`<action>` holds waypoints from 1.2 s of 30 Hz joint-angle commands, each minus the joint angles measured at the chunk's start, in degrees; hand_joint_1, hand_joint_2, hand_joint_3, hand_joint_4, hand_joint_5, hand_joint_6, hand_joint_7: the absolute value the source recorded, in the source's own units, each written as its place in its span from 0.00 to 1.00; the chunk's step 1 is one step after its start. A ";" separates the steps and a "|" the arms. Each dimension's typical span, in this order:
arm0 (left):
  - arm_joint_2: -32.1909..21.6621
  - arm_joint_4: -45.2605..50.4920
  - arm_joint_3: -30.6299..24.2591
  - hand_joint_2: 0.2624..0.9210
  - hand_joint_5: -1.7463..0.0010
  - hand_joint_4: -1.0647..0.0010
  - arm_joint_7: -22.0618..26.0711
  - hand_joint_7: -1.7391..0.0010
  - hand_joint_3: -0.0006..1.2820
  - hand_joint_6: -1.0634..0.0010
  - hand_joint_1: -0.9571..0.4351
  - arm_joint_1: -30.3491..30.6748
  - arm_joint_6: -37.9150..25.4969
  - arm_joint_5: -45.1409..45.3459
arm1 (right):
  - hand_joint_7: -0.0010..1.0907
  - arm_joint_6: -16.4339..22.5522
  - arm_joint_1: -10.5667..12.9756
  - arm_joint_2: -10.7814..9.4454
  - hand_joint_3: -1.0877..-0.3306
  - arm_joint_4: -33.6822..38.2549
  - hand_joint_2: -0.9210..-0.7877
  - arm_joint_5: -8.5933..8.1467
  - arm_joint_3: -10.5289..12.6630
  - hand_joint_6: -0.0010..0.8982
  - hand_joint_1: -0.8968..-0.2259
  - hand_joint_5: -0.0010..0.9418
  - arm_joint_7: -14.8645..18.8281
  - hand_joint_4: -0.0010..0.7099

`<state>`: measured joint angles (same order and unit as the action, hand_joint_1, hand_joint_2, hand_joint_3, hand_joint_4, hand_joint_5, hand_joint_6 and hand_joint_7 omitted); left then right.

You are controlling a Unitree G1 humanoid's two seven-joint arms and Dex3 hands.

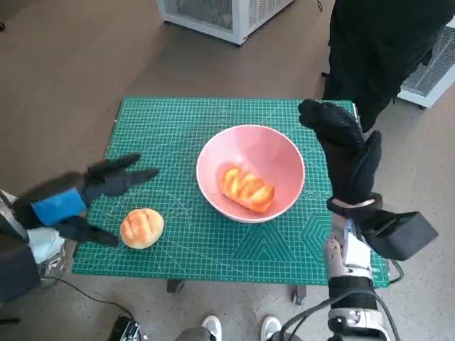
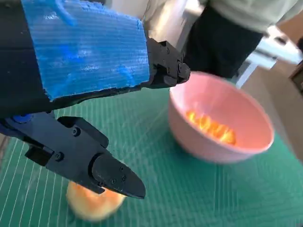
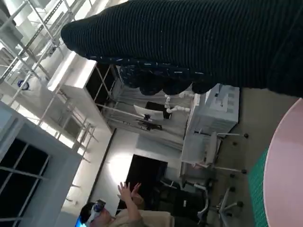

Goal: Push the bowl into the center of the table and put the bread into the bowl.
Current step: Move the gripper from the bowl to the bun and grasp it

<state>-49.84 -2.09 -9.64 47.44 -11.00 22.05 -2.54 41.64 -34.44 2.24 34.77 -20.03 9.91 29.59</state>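
Observation:
A pink bowl (image 1: 251, 172) stands near the middle of the green mat (image 1: 185, 128), with a long golden bread (image 1: 247, 189) lying inside it. A round bread roll (image 1: 142, 227) sits on the mat near its front left corner. My left hand (image 1: 85, 193) hovers beside the roll, fingers spread open above the mat and holding nothing. In the left wrist view the roll (image 2: 92, 205) shows blurred under a black finger, with the bowl (image 2: 220, 125) beyond. My gloved right hand (image 1: 345, 145) is raised by the bowl's right side, fingers straight and empty. The bowl's rim (image 3: 284, 175) edges the right wrist view.
A person in dark clothes (image 1: 384, 42) stands at the table's far right corner. White cabinets (image 1: 220, 14) stand on the floor behind the table. Feet (image 1: 242, 327) show below the table's front edge. A person (image 3: 123, 208) with raised hands shows in the right wrist view.

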 commanded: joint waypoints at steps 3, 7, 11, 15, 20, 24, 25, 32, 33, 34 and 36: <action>0.79 -0.37 1.85 0.73 1.00 0.94 -1.72 0.99 0.00 0.77 0.46 1.98 -1.68 2.47 | 0.49 -0.65 0.61 0.46 0.43 0.87 0.00 0.09 -0.03 0.09 0.18 0.00 0.62 0.31; 1.28 -0.62 3.36 0.73 1.00 0.93 -3.68 1.00 0.00 0.77 0.48 2.71 -2.48 5.85 | 0.49 -0.80 0.62 0.59 0.43 0.80 0.00 0.15 0.00 0.09 0.18 0.00 0.60 0.31; 1.60 -1.46 5.14 0.72 1.00 0.93 -6.92 1.00 0.00 0.77 0.51 3.05 -2.46 11.02 | 0.50 -0.88 0.67 0.63 0.43 0.72 0.00 0.31 -0.06 0.09 0.18 0.00 0.56 0.31; 2.16 -2.77 7.13 0.71 1.00 0.92 -10.35 1.00 0.00 0.77 0.55 2.98 -2.07 15.95 | 0.50 -1.13 0.58 0.71 0.43 0.75 0.00 0.38 -0.10 0.08 0.18 0.00 0.54 0.31; 3.88 -5.03 9.01 0.70 0.99 0.87 -14.74 0.99 0.00 0.75 0.62 2.92 -0.05 19.24 | 0.50 -1.48 0.85 0.92 0.43 0.44 0.00 0.19 -0.09 0.08 0.19 0.00 0.66 0.30; 5.69 -6.87 10.15 0.70 0.99 0.77 -19.04 0.99 0.00 0.67 0.69 2.98 2.21 21.24 | 0.51 -1.62 1.17 1.07 0.43 0.03 0.00 0.06 -0.05 0.08 0.19 0.00 0.78 0.30; 6.19 -7.34 10.48 0.70 0.99 0.73 -20.40 0.99 0.00 0.64 0.71 3.09 2.80 21.96 | 0.51 -1.70 1.23 1.10 0.43 -0.09 0.00 0.00 -0.04 0.08 0.19 0.00 0.80 0.30; 7.93 -9.42 12.88 0.79 0.98 0.43 -26.07 0.98 0.01 0.43 0.78 3.16 4.03 26.59 | 0.51 -2.00 1.50 1.02 0.43 -0.45 0.00 -0.12 -0.07 0.08 0.19 0.00 0.71 0.30; 7.99 -9.76 13.24 0.80 0.97 0.39 -26.78 0.98 0.01 0.41 0.78 3.05 4.10 27.41 | 0.51 -2.05 1.52 0.99 0.43 -0.48 0.00 -0.09 -0.09 0.07 0.19 0.00 0.66 0.30; 8.02 -10.00 13.52 0.81 0.97 0.38 -27.33 0.97 0.01 0.39 0.78 2.97 4.16 27.98 | 0.51 -2.08 1.54 0.97 0.43 -0.50 0.00 -0.06 -0.10 0.07 0.19 0.00 0.62 0.30; 7.95 -10.87 14.14 0.83 0.97 0.31 -28.79 0.97 0.01 0.33 0.78 2.66 4.55 29.44 | 0.51 -2.10 1.62 0.93 0.43 -0.55 0.00 0.00 -0.13 0.07 0.19 0.00 0.57 0.30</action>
<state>-42.03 -11.72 3.62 20.80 -8.50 25.81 24.78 40.61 -34.34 3.21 34.01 -20.01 9.88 30.06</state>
